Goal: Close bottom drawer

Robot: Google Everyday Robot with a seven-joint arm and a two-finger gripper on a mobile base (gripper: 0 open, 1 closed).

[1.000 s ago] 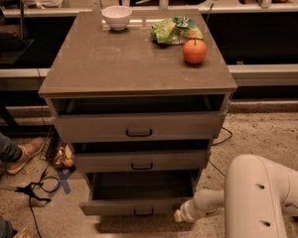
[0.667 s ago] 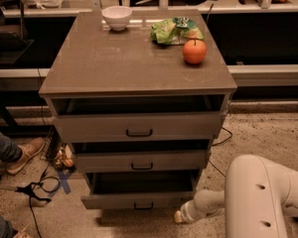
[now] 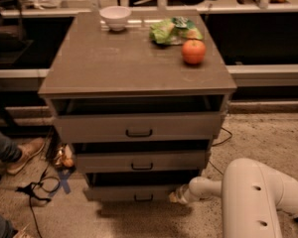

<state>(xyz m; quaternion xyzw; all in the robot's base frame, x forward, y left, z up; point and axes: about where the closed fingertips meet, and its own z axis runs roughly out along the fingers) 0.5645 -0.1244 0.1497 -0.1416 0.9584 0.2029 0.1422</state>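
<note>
The bottom drawer (image 3: 134, 193) is the lowest of three grey-brown drawers, with a low front and a small black bar handle (image 3: 143, 198). It stands out only a little from the cabinet, with a dark gap above it. My gripper (image 3: 176, 196) is at the end of the white arm (image 3: 248, 195), at floor level, right against the drawer front's right end. The middle drawer (image 3: 139, 161) and the top drawer (image 3: 136, 127) above it also stand slightly out.
On the cabinet top (image 3: 114, 63) are a white bowl (image 3: 115, 17), a green bag (image 3: 171, 29) and an orange fruit (image 3: 194, 51). A person's leg and shoe (image 3: 20, 152) and black cables (image 3: 37, 190) lie on the floor at left.
The bottom drawer has slid back into the cabinet; it stuck out much farther a second ago. My gripper has followed it inward at its right end.
</note>
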